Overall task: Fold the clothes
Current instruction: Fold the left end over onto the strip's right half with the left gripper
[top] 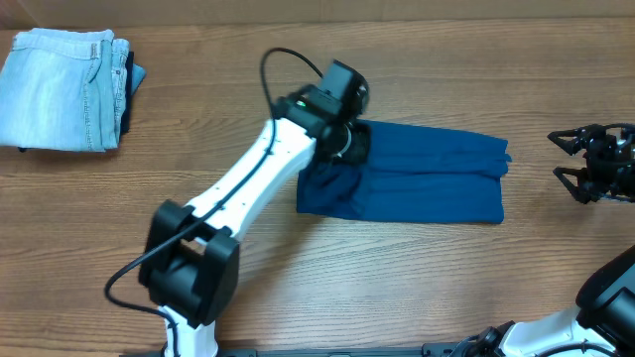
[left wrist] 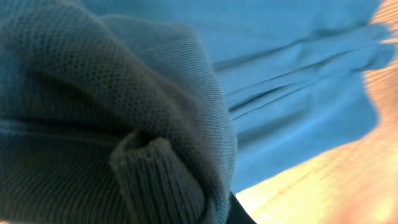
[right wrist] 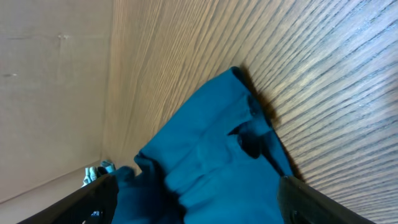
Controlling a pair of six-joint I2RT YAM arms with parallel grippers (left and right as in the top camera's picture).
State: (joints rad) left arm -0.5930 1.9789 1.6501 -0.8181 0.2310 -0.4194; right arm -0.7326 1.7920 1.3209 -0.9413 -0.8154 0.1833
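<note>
Teal polo shirt [top: 427, 178] lies folded at the centre of the surface [top: 397, 288]. Left hand [top: 347, 144] is buried in its bunched left end; I cannot tell its grip. Right hand [top: 559, 158] sits spread open near the right edge.

Robot test bench, likely a lab. Left arm [top: 248, 183] and right arm [top: 607, 293] stand at the near edge of a wood-grain desk [top: 397, 288]. Loose cable [top: 264, 71]. Plain board [top: 397, 8] along the far edge. Shirt [top: 427, 174] and jeans [top: 60, 89] laid out.

Polo shirt [top: 417, 177]: long folded band. Left gripper [top: 345, 147] at its left end; right gripper [top: 557, 157] spread, off its right; jeans [top: 62, 89] far left.
</note>
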